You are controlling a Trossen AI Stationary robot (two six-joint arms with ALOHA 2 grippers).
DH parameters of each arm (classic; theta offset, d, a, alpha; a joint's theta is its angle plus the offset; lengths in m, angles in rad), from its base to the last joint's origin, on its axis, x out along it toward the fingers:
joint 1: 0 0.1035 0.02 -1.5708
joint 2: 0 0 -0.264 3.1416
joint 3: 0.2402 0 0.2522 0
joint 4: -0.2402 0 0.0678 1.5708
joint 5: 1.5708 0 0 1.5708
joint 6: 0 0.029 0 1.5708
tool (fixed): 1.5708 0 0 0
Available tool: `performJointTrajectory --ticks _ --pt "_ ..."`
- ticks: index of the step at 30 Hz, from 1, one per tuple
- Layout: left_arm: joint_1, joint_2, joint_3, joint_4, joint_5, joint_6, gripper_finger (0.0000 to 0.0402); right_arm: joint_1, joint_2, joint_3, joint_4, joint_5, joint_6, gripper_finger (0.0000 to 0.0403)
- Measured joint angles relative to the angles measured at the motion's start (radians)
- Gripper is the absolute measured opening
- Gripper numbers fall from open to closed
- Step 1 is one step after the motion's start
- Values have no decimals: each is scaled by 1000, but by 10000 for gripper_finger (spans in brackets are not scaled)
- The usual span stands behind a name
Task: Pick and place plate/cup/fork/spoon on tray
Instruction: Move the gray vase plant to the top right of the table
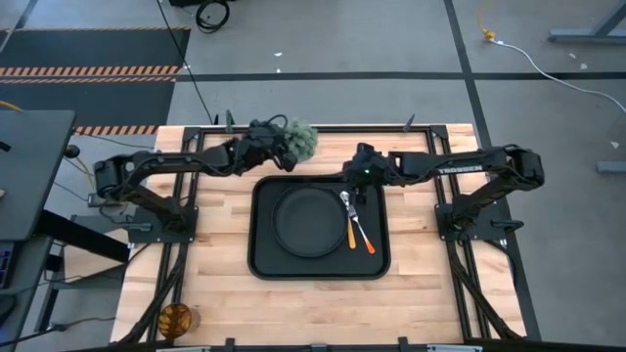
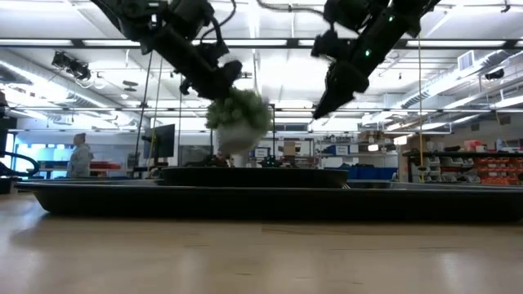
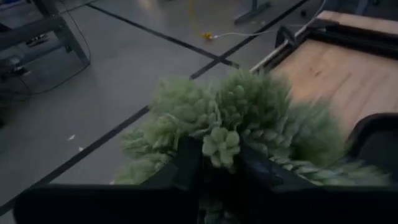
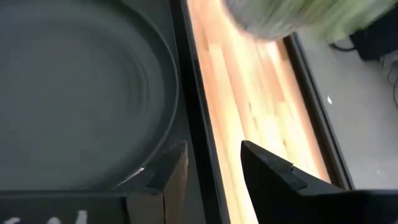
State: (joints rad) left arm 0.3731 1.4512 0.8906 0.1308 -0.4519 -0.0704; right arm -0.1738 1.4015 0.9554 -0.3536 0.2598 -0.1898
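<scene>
The black tray (image 1: 264, 256) lies mid-table. The round black plate (image 1: 309, 223) lies flat on it. The fork and spoon (image 1: 354, 223), orange-handled, lie crossed on the tray floor right of the plate. The amber cup (image 1: 177, 318) stands at the table's near left edge. My left gripper (image 1: 284, 152) is shut on a green bushy plant ball (image 1: 302, 140) beyond the tray's far rim. My right gripper (image 1: 353, 181) is open and empty above the tray's far rim; its wrist view (image 4: 208, 165) shows the plate's edge (image 4: 93, 93) below it. My left gripper pinches the plant ball's foliage (image 3: 221, 146) between its two fingers (image 3: 186, 165). The fingers slant down from the table's left side. The ball hangs at the fingertips, lifted clear of the table and above tray height in the low view (image 2: 239, 118).
Bare wood lies left and right of the tray and along the near edge (image 1: 323, 308). The arm bases stand at the table's left (image 1: 156, 210) and right (image 1: 469, 215). A black frame rail (image 1: 323, 127) runs along the far edge.
</scene>
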Motion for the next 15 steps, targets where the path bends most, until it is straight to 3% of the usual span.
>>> performJointTrajectory --ticks 10,15 --pt "-10 181 5 277 67 8 79 69 -144 0 -68 -18 100 158" --pt "-10 204 37 236 63 31 79 115 -186 0 -117 -26 164 158"
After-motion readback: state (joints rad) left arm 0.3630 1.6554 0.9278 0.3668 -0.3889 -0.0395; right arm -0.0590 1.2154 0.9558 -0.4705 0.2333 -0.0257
